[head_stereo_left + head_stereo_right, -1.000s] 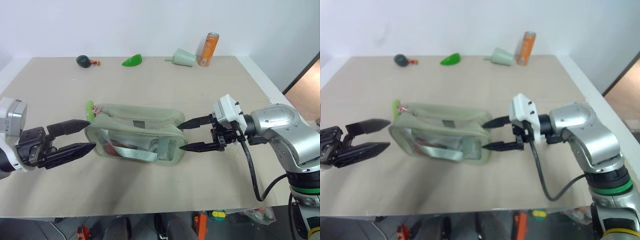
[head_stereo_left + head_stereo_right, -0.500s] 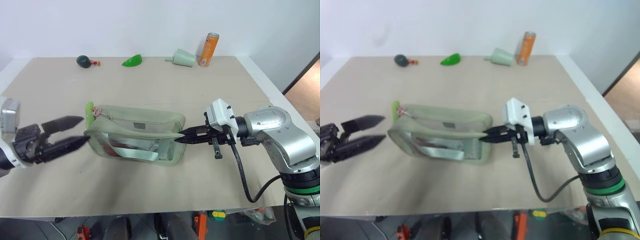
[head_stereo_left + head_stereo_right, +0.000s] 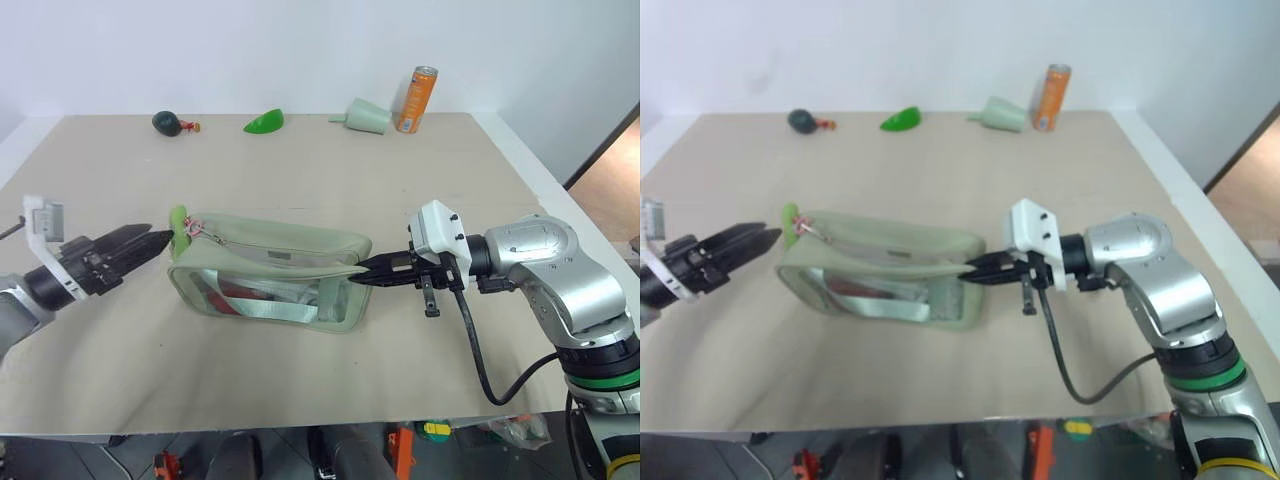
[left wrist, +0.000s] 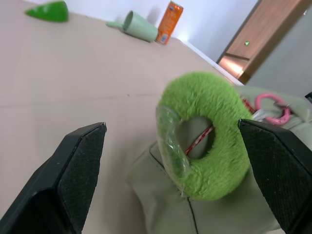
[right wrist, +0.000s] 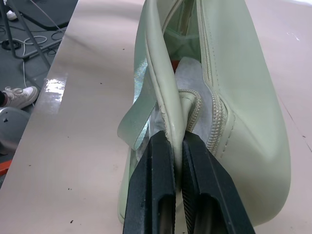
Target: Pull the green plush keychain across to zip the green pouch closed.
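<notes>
The green pouch (image 3: 268, 270) stands upright near the middle of the beige surface (image 3: 330, 180), its clear panel and webbing strap facing the near edge and red items showing through the plastic. Its top zipper stands open along most of its length.

The green plush keychain (image 3: 179, 222), a fuzzy lime ring, sits at the pouch's left end, joined to the zipper by a small pink link (image 4: 271, 105).

The right tool (image 3: 362, 274) points left at the pouch's right end, its two black fingers pressed together on a fold of the pouch's rim beside the zipper's end, so the tool is clamped narrow on the pouch. In the right wrist view the pale green edge is pinched between the fingertips (image 5: 161, 146).

The left tool (image 3: 160, 243) reaches in from the left with its fingers spread wide. In the left wrist view the fuzzy ring lies between the two fingertips (image 4: 85, 146), with a gap on either side; the tool is just beside the ring and not closed on it.

At the far edge of the surface stand an orange can (image 3: 418, 99), a pale green cone (image 3: 366, 116), a bright green wedge (image 3: 265, 122) and a small dark round thing (image 3: 167, 122).
</notes>
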You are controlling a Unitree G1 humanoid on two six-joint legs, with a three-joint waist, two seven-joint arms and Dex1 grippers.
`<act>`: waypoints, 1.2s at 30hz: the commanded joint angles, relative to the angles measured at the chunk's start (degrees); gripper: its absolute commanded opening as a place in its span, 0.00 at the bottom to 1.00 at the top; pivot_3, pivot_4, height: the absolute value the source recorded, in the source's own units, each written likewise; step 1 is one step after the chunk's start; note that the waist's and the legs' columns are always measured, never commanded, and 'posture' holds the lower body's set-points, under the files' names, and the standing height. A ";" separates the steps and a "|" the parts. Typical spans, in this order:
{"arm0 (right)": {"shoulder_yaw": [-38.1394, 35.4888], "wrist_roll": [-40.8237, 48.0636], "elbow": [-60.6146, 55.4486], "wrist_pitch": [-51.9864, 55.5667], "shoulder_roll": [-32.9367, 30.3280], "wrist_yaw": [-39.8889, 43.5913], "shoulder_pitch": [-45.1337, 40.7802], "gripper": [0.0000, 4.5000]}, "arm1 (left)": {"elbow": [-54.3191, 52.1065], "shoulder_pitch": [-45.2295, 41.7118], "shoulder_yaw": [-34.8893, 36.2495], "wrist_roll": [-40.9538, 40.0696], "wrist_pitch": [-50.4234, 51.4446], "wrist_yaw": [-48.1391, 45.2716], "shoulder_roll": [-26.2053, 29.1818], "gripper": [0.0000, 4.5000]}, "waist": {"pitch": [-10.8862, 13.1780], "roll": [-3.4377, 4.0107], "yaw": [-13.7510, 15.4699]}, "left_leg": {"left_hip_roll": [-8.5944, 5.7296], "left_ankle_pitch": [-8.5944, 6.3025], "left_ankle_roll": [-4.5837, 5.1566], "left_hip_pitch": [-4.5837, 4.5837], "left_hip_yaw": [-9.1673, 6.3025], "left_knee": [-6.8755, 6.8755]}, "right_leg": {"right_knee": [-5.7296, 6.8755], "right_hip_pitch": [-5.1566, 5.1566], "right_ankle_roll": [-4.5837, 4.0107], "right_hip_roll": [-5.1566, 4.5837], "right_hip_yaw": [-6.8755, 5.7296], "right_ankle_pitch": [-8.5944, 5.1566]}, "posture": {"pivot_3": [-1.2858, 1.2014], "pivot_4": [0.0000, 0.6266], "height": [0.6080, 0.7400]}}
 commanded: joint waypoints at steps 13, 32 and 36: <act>-1.17 0.23 -3.26 0.65 -0.84 -2.37 1.91 0.00 | 2.80 -5.18 -1.45 2.58 1.19 0.84 -2.05 0.43 | -0.04 -0.07 0.02 | -0.01 0.01 -0.01 0.01 -0.01 0.00 | 0.01 0.03 0.02 0.00 0.01 0.02 | 0.52 0.24 1.00; -0.48 -0.64 -2.33 -0.21 -0.33 -2.66 1.40 0.00 | -5.49 -14.58 0.58 -7.34 3.29 1.66 -3.10 0.01 | -0.10 -0.20 0.13 | -0.04 0.03 -0.05 -0.03 -0.03 0.02 | 0.00 0.05 0.06 0.01 -0.03 0.04 | 0.52 0.24 1.00; -0.46 -0.76 -2.25 -0.30 -0.10 -2.74 1.23 0.00 | -8.80 -15.95 -0.34 -10.46 5.03 -0.23 -0.79 0.01 | -0.10 -0.19 -0.22 | -0.07 0.03 -0.04 0.08 0.03 -0.01 | 0.00 0.09 0.07 0.01 0.15 0.04 | 0.52 0.24 1.00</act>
